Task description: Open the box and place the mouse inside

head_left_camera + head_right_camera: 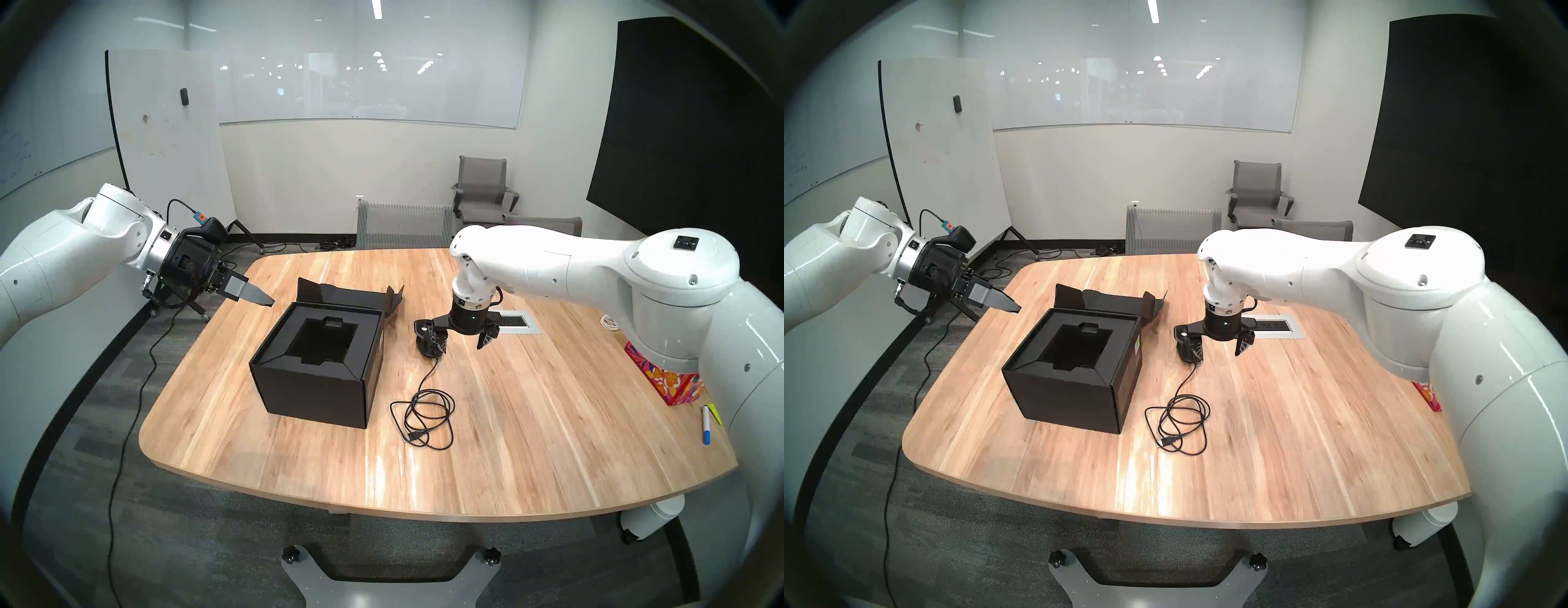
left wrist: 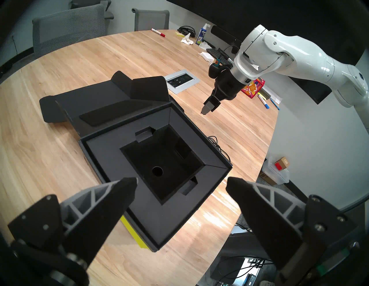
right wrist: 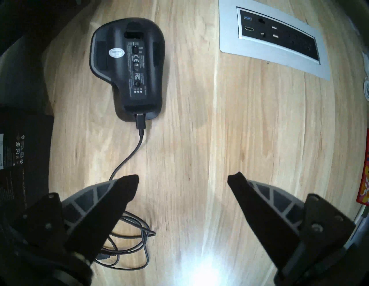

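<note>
Right gripper (image 1: 462,342): jaws spread wide and empty, pointing almost straight down, hanging over the table just beside the mouse, not touching it.
Left gripper (image 2: 181,184): also wide apart and empty, held off the table's left edge, aimed down toward the open box.
Table (image 1: 530,424): light wood, carrying everything below.
Box (image 1: 316,373): black, lid flap already folded back flat behind it, so the opening step looks done; the foam cavity stands bare.
Mouse (image 3: 128,66): black, lying belly-up on the wood, label side showing, just right of the box.
Cable (image 1: 424,418): plugged into the mouse, running toward the robot and ending in a loose coil near the box's front right corner.
Step in hand: the approach to pick up the mouse.
Next move: likely shifting the right gripper over the mouse body, lining the jaws across its narrow sides, lowering, then closing; the trailing cable will need room to follow.
Hard to see: from the head views the near finger covers much of the mouse; the cavity floor is too dark to read beyond one round hole; the yellow-green patch on the box's side is cut off.
</note>
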`<action>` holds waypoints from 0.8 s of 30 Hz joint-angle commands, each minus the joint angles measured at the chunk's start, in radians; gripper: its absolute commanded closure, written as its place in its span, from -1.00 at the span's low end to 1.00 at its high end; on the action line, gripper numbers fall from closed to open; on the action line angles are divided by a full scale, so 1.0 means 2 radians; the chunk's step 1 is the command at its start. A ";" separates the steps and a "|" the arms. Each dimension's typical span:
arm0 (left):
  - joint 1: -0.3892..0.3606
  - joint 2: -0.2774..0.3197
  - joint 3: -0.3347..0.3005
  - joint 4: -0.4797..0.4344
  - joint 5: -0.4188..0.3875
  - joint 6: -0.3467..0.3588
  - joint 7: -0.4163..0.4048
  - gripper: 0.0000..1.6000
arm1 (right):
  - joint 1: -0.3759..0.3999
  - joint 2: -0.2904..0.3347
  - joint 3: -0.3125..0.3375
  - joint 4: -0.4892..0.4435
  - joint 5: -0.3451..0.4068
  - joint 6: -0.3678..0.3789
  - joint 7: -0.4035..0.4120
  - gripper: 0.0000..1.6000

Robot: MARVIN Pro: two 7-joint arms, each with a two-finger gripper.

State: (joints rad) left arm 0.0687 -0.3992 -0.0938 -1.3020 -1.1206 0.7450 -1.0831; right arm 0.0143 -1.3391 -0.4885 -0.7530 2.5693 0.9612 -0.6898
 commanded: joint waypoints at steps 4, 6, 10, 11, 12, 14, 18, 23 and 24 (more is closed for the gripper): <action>-0.010 -0.001 -0.007 0.000 -0.004 0.000 -0.012 -1.00 | 0.008 -0.040 -0.021 0.055 -0.069 -0.001 0.088 -1.00; -0.010 -0.001 -0.007 0.000 -0.004 0.000 -0.012 -1.00 | 0.007 -0.046 -0.026 0.065 -0.082 -0.001 0.108 -1.00; -0.010 -0.001 -0.006 0.000 -0.004 0.000 -0.012 -1.00 | 0.005 -0.058 -0.035 0.084 -0.107 -0.001 0.143 -1.00; -0.010 -0.001 -0.006 0.000 -0.004 0.000 -0.012 -1.00 | 0.004 -0.061 -0.038 0.089 -0.114 -0.001 0.154 -1.00; -0.010 -0.001 -0.006 0.000 -0.004 0.000 -0.012 -1.00 | 0.003 -0.064 -0.040 0.095 -0.121 -0.001 0.164 -1.00; -0.010 -0.001 -0.006 0.000 -0.004 0.000 -0.012 -1.00 | 0.001 -0.069 -0.045 0.104 -0.133 -0.001 0.182 -1.00; -0.010 -0.001 -0.006 0.000 -0.004 0.000 -0.012 -1.00 | -0.004 -0.079 -0.053 0.126 -0.160 -0.001 0.223 -1.00; -0.011 -0.001 -0.006 0.000 -0.004 -0.001 -0.012 -1.00 | -0.010 -0.089 -0.063 0.149 -0.190 -0.001 0.267 -1.00; -0.011 -0.001 -0.006 0.000 -0.004 -0.001 -0.012 -1.00 | -0.011 -0.091 -0.066 0.154 -0.196 -0.001 0.277 -1.00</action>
State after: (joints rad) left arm 0.0671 -0.3992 -0.0911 -1.3021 -1.1224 0.7450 -1.0828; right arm -0.0085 -1.4825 -0.6010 -0.5108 2.2430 0.9617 -0.2344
